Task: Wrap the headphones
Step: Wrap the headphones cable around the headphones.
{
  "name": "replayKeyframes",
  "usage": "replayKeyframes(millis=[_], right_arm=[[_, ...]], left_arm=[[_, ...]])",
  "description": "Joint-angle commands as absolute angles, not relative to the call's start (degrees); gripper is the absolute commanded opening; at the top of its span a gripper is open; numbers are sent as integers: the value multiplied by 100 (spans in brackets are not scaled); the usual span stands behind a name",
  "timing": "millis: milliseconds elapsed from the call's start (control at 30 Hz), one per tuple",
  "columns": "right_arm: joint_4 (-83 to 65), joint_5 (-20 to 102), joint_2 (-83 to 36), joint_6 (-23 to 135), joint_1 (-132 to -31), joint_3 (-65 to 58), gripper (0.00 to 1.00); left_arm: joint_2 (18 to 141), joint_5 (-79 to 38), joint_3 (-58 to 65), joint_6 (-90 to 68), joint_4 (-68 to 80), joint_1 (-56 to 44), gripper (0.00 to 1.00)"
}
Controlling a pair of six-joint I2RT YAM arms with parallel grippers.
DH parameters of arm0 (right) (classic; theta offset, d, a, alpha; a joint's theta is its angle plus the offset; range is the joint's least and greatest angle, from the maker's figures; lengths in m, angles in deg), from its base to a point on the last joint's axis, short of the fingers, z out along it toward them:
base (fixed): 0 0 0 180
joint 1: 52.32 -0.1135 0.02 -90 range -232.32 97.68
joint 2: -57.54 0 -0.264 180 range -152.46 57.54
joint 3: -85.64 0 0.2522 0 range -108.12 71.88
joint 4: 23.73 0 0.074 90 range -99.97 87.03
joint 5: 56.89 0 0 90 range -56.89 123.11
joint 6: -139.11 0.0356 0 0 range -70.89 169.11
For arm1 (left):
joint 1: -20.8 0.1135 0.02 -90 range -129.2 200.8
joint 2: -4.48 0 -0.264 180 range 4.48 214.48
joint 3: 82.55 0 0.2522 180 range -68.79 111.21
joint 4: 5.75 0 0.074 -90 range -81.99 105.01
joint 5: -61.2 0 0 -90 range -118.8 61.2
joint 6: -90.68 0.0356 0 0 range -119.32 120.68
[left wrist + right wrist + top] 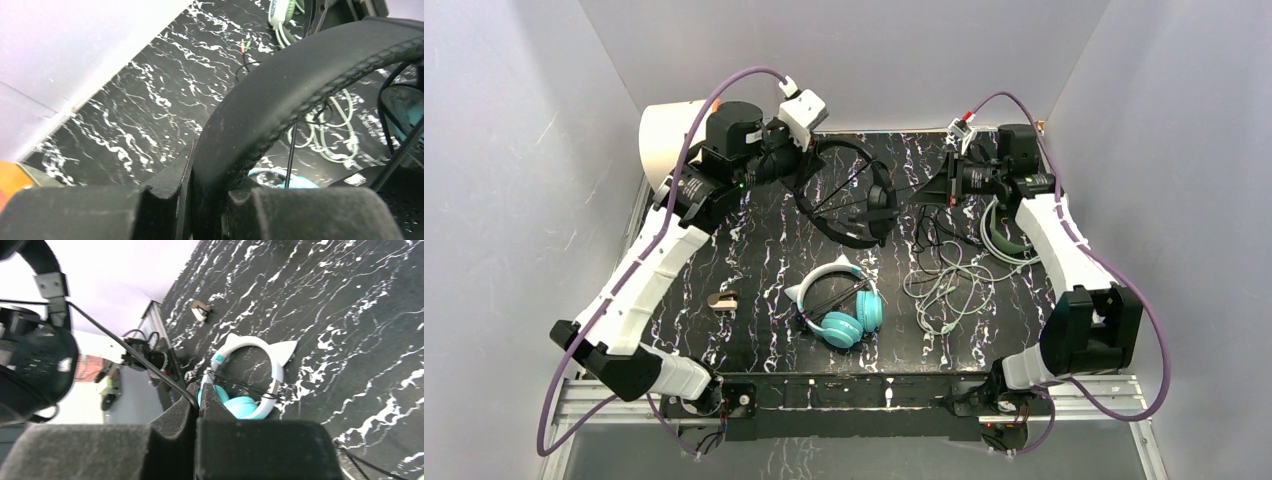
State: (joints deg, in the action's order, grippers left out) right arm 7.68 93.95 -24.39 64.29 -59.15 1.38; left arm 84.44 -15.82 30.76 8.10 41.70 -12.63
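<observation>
Headphones, three sets: the black one (880, 203) is at the far middle, over the tabletop (754, 240). Its padded, stitched, leather-look band (300, 75) is clamped in your left jaws. Your right jaws are pinched together on its thin black cord (130, 352), which runs straight to them from the cup (35, 370). A small white mark (64, 365) on that cup is too blurred for you to read. The teal set (844, 312), with smooth rounded cups and a glossy white cat-ear band (278, 371), lies flat at front centre. The sage set (1000, 240) lies at far right beside your right arm (1054, 230). Its pale cord (944, 285) lies in loose loops on the black, white-veined, marble-look tabletop.
</observation>
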Motion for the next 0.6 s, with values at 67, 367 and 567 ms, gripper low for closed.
replayKeyframes(millis=[67,367,567], right_arm=[[1898,9518,-2970,6583,-5641,-799,0],[-99,10608,-2375,8661,-6065,-66,6],[-3935,10334,-1956,12006,-6306,1228,0]], left_arm=[[7922,-2525,2579,2761,4293,-1370,0],[7863,-4384,1620,4193,2570,-1967,0],[7955,-5747,991,4723,1185,-2465,0]])
